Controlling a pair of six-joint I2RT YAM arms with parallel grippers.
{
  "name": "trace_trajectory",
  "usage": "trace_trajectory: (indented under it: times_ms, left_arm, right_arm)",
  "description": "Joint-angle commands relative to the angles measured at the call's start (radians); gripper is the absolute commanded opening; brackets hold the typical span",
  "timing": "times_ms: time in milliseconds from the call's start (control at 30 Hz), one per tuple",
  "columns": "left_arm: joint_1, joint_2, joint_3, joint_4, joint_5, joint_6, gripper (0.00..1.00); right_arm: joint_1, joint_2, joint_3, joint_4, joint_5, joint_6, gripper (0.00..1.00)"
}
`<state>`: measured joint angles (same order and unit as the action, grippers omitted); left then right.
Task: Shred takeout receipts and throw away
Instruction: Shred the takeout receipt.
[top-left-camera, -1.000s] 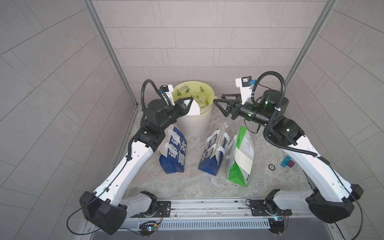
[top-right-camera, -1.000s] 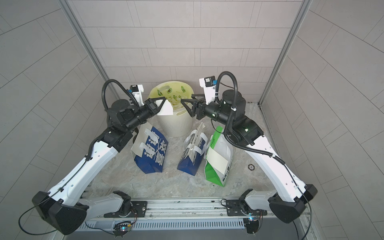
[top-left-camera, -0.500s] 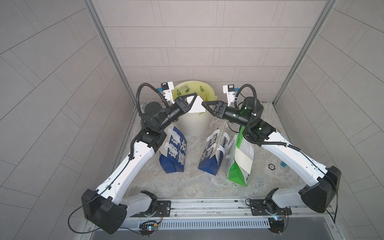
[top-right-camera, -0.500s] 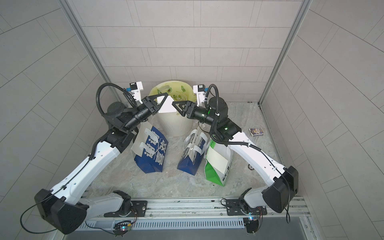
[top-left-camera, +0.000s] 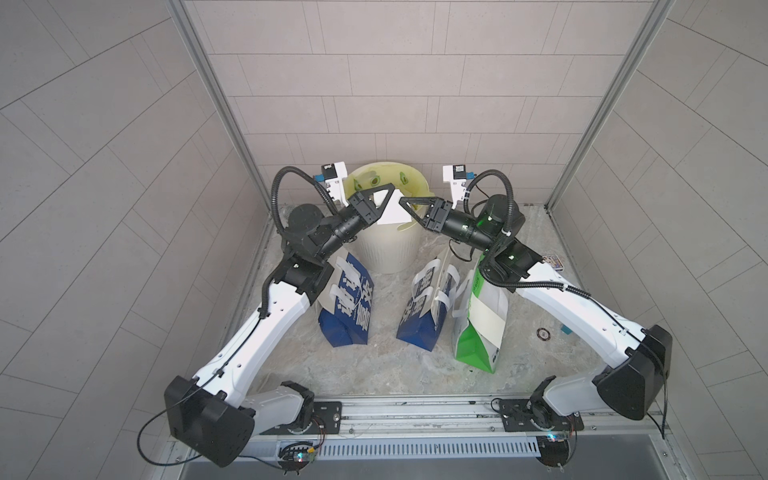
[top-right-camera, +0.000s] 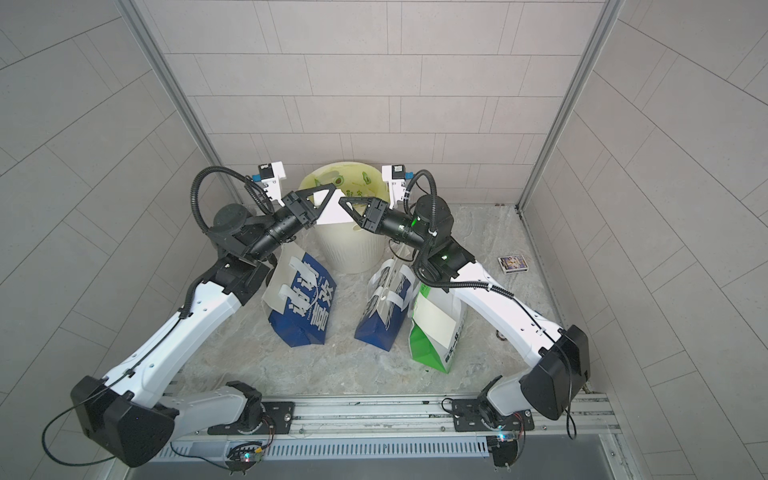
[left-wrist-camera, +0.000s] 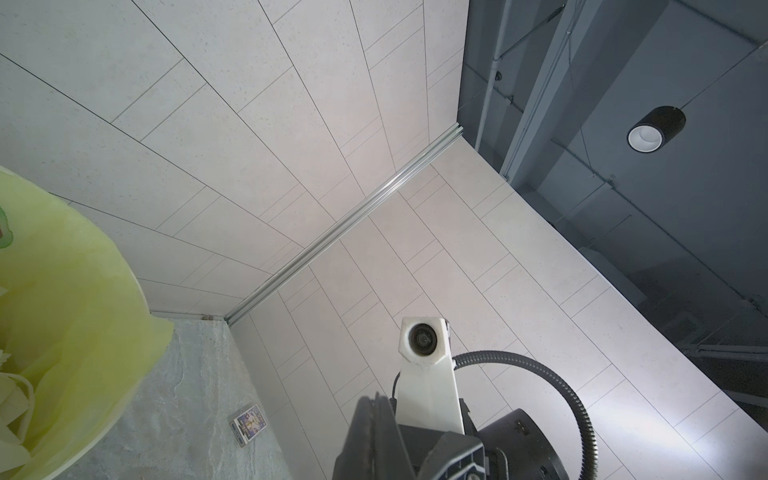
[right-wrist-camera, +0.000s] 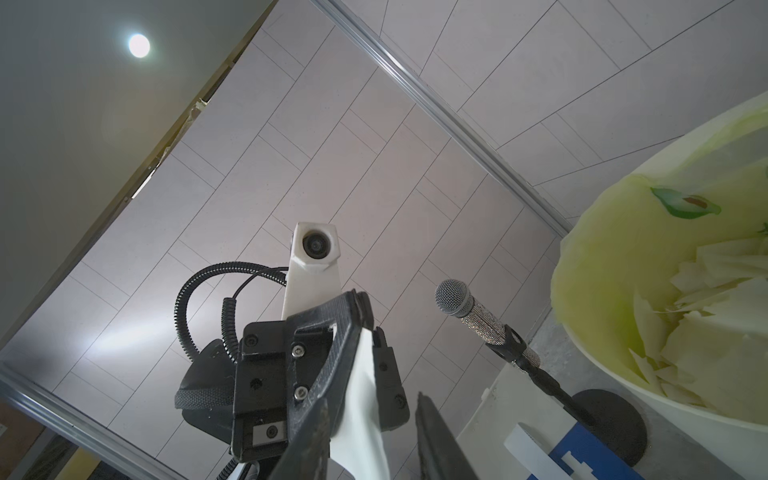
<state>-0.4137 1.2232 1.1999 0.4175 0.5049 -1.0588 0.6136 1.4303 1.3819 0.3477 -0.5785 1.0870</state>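
Robot lab cell: tiled panel walls (top-left-camera: 374, 83), aluminium posts (top-left-camera: 223, 104), arm-mounting rail (top-left-camera: 415, 409)

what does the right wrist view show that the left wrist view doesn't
Only right wrist: the left gripper shut on a thin white paper receipt, and a silver mesh-headed microphone. Only left wrist: a small printed rectangular card box. Both: the round bin's yellow-green plastic liner holding torn white paper pieces.

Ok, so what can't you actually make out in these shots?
- Print on the receipt: too small and washed out in both top views.
- Bin contents: partly hidden by receipt and left gripper in the top views.
- Teal item: a top view, half behind the right arm, too small to identify.
- Left wrist view: receipt outside the frame.
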Motion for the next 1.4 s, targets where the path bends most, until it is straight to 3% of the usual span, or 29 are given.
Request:
trace_trajectory:
  times_ms: [0, 100, 200, 300, 367, 433, 500, 567, 700, 867, 1000, 1267, 1367]
  left_arm:
    - [-0.005, 0.006, 0.008, 0.054, 0.008, -0.015, 0.00]
    - [-0.007, 0.013, 0.003, 0.088, -0.002, -0.037, 0.00]
    - [-0.008, 0.016, 0.000, 0.101, 0.003, -0.038, 0.01]
    - [-0.001, 0.006, 0.023, 0.050, 0.037, 0.022, 0.33]
    - [0.007, -0.008, 0.075, -0.088, 0.052, 0.115, 0.53]
    - [0.012, -0.024, 0.122, -0.221, 0.048, 0.213, 0.65]
    - [0.013, -0.034, 0.159, -0.336, 0.046, 0.303, 0.70]
    - [0.013, -0.046, 0.179, -0.426, 0.015, 0.381, 0.71]
    - [0.011, -0.073, 0.175, -0.469, -0.004, 0.443, 0.71]
    - [0.001, -0.039, 0.218, -0.535, 0.206, 0.518, 0.71]
    - [-0.019, 0.008, 0.264, -0.536, 0.393, 0.517, 0.74]
    - [-0.056, 0.053, 0.295, -0.612, 0.531, 0.568, 0.70]
    - [-0.056, 0.043, 0.296, -0.636, 0.538, 0.590, 0.63]
  right_arm:
    - [0.006, 0.007, 0.034, 0.048, -0.013, 0.021, 0.25]
    - [0.005, 0.010, 0.039, 0.045, -0.025, 0.014, 0.02]
    - [0.002, 0.004, 0.039, 0.033, -0.033, -0.009, 0.00]
    - [-0.021, -0.022, 0.035, -0.024, -0.050, -0.070, 0.00]
    - [-0.049, -0.058, 0.026, -0.116, -0.064, -0.163, 0.00]
    - [-0.064, -0.098, 0.023, -0.251, -0.070, -0.313, 0.00]
    - [-0.068, -0.132, 0.037, -0.403, -0.072, -0.496, 0.00]
    - [-0.068, -0.164, 0.054, -0.550, -0.084, -0.658, 0.00]
    - [-0.077, -0.203, 0.084, -0.737, -0.121, -0.847, 0.00]
    - [-0.078, -0.236, 0.091, -0.823, -0.208, -0.962, 0.00]
    - [-0.077, -0.234, 0.093, -0.808, -0.280, -0.950, 0.00]
    - [-0.077, -0.200, 0.087, -0.622, -0.358, -0.782, 0.00]
    - [-0.077, -0.184, 0.092, -0.583, -0.372, -0.735, 0.00]
